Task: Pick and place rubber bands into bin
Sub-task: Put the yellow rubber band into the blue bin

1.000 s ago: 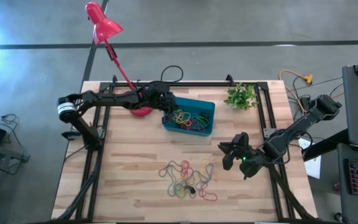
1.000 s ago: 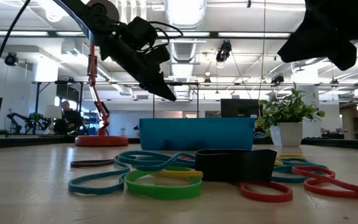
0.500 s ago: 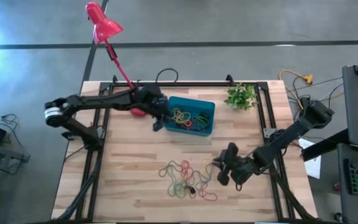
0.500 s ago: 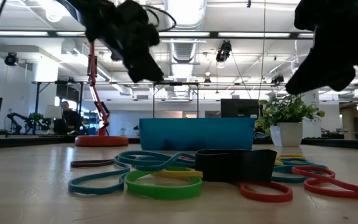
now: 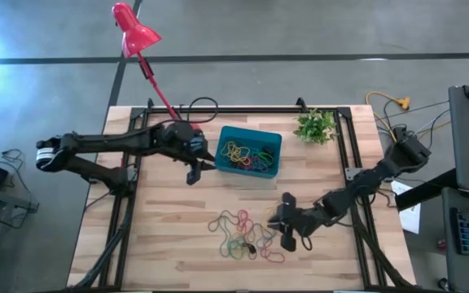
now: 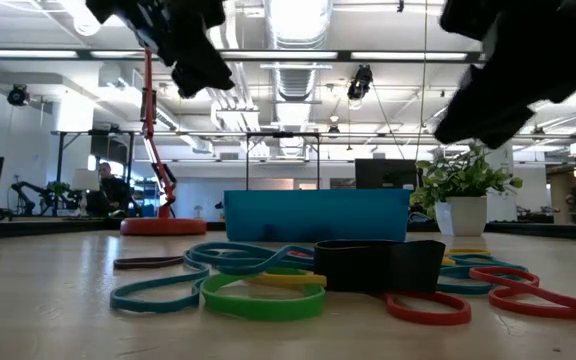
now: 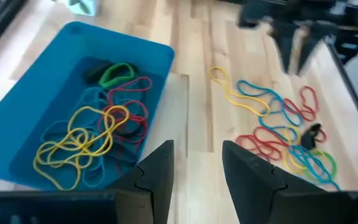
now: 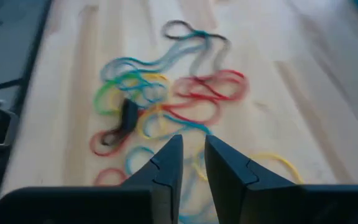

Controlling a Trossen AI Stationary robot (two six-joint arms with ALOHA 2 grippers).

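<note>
From above, the left gripper [image 5: 192,167] hangs over bare counter [image 5: 161,244] just beside the left wall of the bin [image 5: 277,145]; its own wrist view shows what the overhead cannot, two fingers [image 7: 155,177] parted with nothing between them, so it is released and empty. That wrist view also shows the bin's load plainly: yellow, red, green and teal loops lying flat on its floor. The bin sits toward the far edge of the counter, its long axis running across the counter from left to right, slightly turned. The loose rubber bands [image 5: 245,236] lie in a tangle nearer the front, in the middle, the heap stretched left to right too. The low view shows a wide black band [image 6: 378,265] among them, standing on edge, which the overhead barely shows. The right gripper [image 5: 287,234] hovers at the right end of the heap; its wrist view shows the fingers [image 8: 225,168] narrowly parted above the bands, grasping nothing
</note>
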